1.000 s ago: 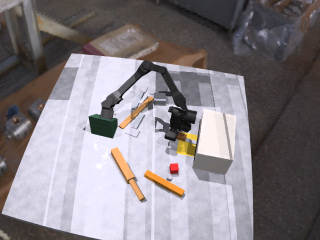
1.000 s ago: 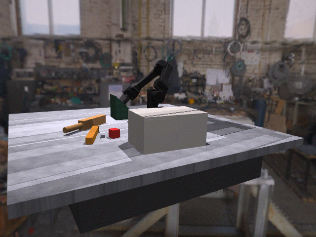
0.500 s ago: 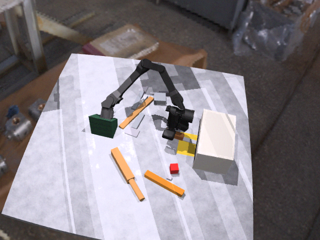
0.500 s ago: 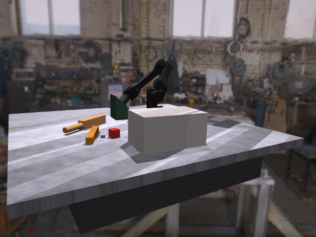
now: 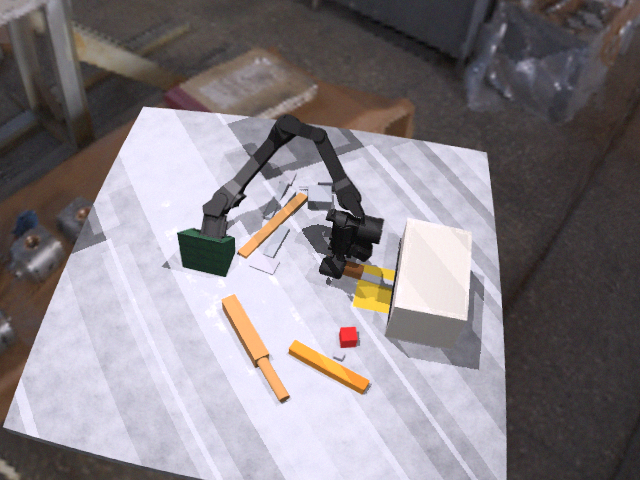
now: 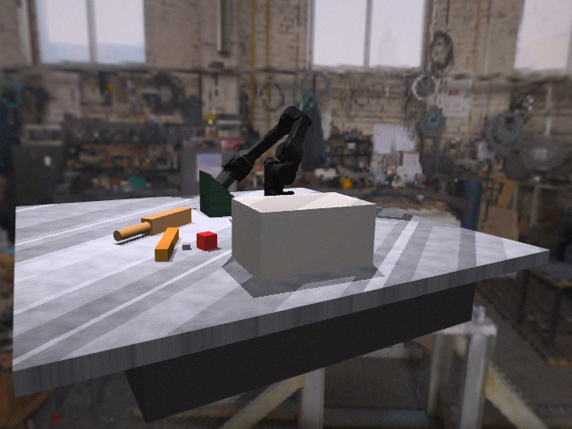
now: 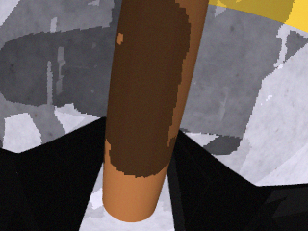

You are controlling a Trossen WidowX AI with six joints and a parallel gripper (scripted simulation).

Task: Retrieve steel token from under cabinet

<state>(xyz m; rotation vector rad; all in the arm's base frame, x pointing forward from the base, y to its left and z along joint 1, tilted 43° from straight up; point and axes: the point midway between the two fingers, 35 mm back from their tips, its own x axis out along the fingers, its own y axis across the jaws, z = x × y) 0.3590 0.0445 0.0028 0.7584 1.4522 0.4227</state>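
My gripper (image 5: 342,268) (image 7: 139,130) is shut on a brown round handle (image 5: 354,270) (image 7: 144,96), low over the table in front of the cabinet. The handle's near end sticks out a little between the fingers in the wrist view. A pale grey strip (image 5: 377,277) runs from the handle across the yellow marked area (image 5: 372,296) (image 7: 295,16) toward the cabinet (image 5: 434,268) (image 6: 318,242); I cannot tell whether it belongs to the held tool. The steel token cannot be seen, and the vent slots are hidden. In the exterior view the cabinet hides the gripper.
A red cube (image 5: 348,336) (image 6: 206,240), small grey block (image 5: 339,356) (image 6: 186,247), orange bar (image 5: 330,366) (image 6: 167,244) and wooden paddle (image 5: 245,330) (image 6: 166,220) lie to one side. Another orange bar (image 5: 273,224) and grey pieces lie nearer the arm. A green block (image 5: 206,253) (image 6: 214,196) stands at its base.
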